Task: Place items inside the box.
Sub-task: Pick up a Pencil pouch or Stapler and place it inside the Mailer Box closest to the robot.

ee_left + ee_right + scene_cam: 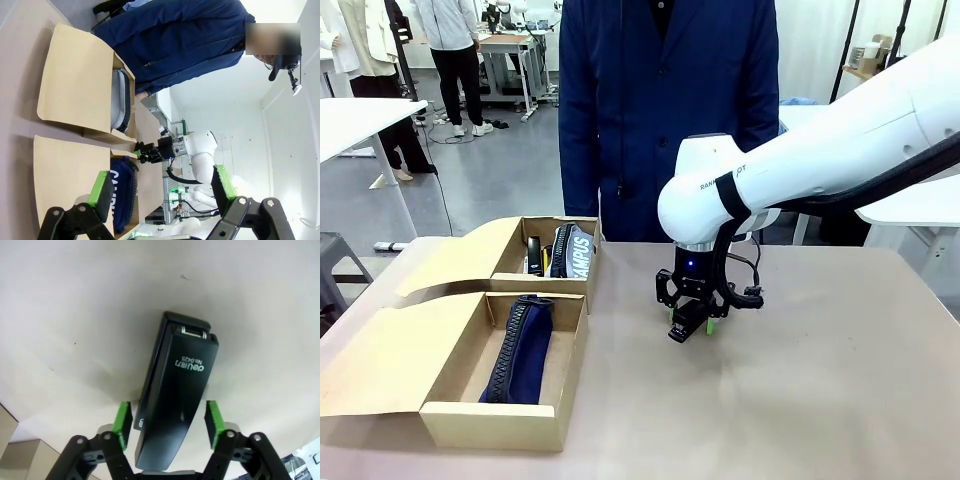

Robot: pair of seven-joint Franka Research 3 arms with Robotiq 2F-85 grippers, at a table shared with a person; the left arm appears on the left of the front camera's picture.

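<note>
A black stapler [175,390] lies flat on the tan table. My right gripper [168,422] is lowered over it, with a green pad close on each side and a thin gap still showing, so the jaws are open. From the front, that gripper [692,322] is at mid-table with the stapler [688,326] under it. The near cardboard box [440,420] holds a navy zip pencil case [523,350]. The far box [510,240] holds the "CAMPUS" pouch [575,252] and a black item [534,255]. My left gripper [162,185] hangs open and holds nothing.
A person in a dark blue coat [665,110] stands at the far table edge behind the boxes. The box flaps [380,350] spread out to the left. Bare table [820,400] lies right of and in front of my right gripper.
</note>
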